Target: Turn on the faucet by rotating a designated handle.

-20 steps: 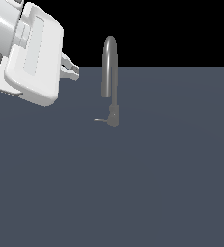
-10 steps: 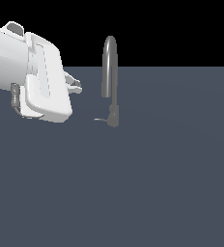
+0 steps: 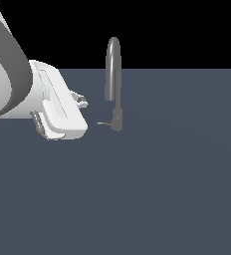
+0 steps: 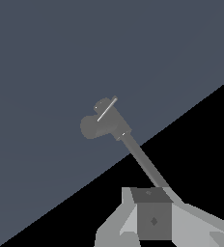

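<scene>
The faucet is a tall grey tap with an arched spout, standing on the dark grey floor. The handle is a thin light rod sticking out of the faucet's base toward the exterior view's left. My gripper hangs from the white hand, left of the faucet and a little above the handle, apart from it. Its fingers look pressed together and hold nothing. In the wrist view the gripper sits at the frame's edge, with the faucet and handle ahead of it.
The white arm fills the exterior view's upper left. The dark grey floor spreads flat around the faucet. Black background lies behind the far edge.
The hand has moved down and toward the exterior view's right, closer to the faucet's base and handle. The faucet and handle have not moved.
</scene>
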`<action>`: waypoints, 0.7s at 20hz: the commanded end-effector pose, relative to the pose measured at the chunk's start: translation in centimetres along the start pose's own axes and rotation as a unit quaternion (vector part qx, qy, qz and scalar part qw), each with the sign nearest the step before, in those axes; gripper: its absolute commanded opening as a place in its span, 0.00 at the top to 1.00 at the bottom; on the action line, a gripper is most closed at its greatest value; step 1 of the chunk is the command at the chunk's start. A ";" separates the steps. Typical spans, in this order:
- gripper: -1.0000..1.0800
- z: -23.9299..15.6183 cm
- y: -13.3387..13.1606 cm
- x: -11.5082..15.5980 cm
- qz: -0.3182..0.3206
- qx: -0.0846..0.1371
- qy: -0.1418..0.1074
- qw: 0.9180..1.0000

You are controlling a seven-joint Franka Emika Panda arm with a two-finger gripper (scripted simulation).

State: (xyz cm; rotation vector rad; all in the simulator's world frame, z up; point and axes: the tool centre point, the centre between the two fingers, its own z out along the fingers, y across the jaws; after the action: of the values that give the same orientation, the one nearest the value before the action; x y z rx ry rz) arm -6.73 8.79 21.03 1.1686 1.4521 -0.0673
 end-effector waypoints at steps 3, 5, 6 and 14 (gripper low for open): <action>1.00 1.0 -0.5 1.3 -0.034 -0.035 -0.003 0.999; 1.00 1.4 -0.7 1.8 -0.049 -0.050 -0.005 0.998; 1.00 1.7 -0.9 2.1 -0.057 -0.058 -0.005 0.997; 1.00 3.6 -1.9 4.2 -0.118 -0.118 -0.012 0.986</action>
State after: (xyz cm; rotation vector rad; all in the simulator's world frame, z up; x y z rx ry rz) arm -4.72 8.14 16.20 0.8360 1.5207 -0.0707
